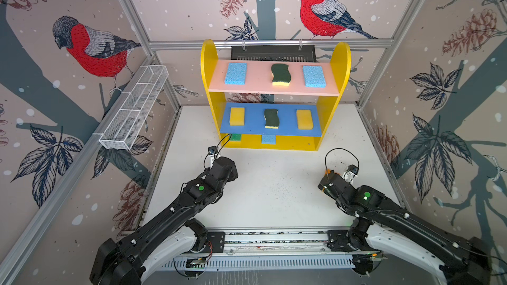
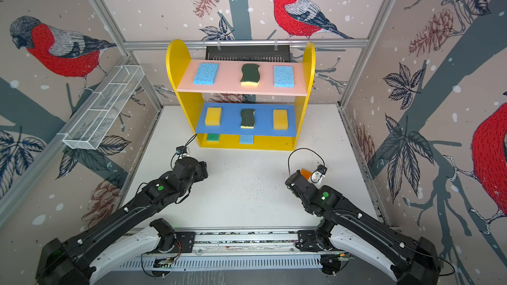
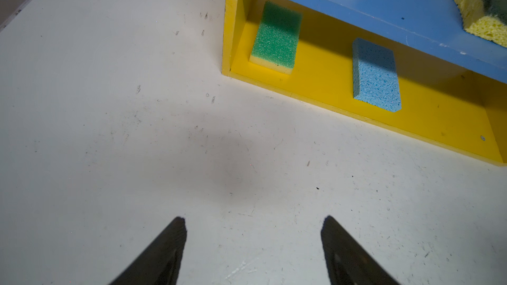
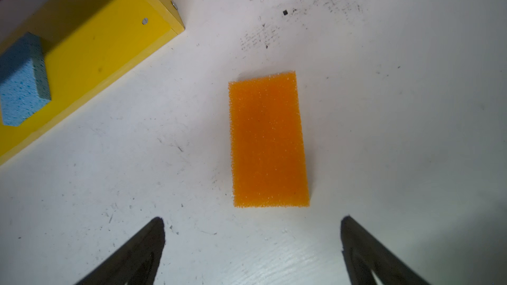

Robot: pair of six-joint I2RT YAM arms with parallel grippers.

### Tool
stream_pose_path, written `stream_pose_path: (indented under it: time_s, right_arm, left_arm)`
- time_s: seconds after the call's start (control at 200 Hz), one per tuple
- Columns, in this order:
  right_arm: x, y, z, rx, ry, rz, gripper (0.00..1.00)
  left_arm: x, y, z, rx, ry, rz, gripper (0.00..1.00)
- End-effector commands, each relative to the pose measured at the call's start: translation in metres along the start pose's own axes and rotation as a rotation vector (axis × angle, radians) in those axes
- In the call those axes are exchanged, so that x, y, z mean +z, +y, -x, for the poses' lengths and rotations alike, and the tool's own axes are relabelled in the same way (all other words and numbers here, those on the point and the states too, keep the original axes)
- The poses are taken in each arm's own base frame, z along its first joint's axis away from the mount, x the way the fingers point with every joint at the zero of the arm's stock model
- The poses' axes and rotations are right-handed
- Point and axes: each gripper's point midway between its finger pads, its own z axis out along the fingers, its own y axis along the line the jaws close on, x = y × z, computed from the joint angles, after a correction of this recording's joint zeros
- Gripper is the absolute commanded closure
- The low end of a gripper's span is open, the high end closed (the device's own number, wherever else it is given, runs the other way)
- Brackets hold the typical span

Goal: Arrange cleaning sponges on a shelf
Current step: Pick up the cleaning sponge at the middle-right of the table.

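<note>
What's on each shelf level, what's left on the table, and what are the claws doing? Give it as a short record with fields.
Top board: blue sponge, wavy dark green sponge, second blue sponge
Middle board: yellow sponge, second wavy sponge, second yellow sponge
Bottom board: green sponge, third blue sponge
Table: orange sponge, lying flat
Left claw: open, empty
Right claw: open, empty, orange sponge ahead of it, untouched
</note>
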Motion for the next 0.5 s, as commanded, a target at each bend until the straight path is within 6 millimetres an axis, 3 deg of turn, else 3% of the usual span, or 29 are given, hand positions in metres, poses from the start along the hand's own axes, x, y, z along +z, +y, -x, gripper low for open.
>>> stream_pose_path:
  time_s: [0.0,0.495]
  right_arm:
    - [0.001,-0.005,-0.005,0.008,0.021,-0.038,0.00]
    - [0.027,-0.018,-0.024,0.010,0.027,-0.061,0.01]
  left_arm:
    - [0.000,-0.009,0.003,-0.033,-0.023,-0.054,0.21]
    - [0.005,-0.013,-0.008,-0.034,-0.006,-0.096,0.20]
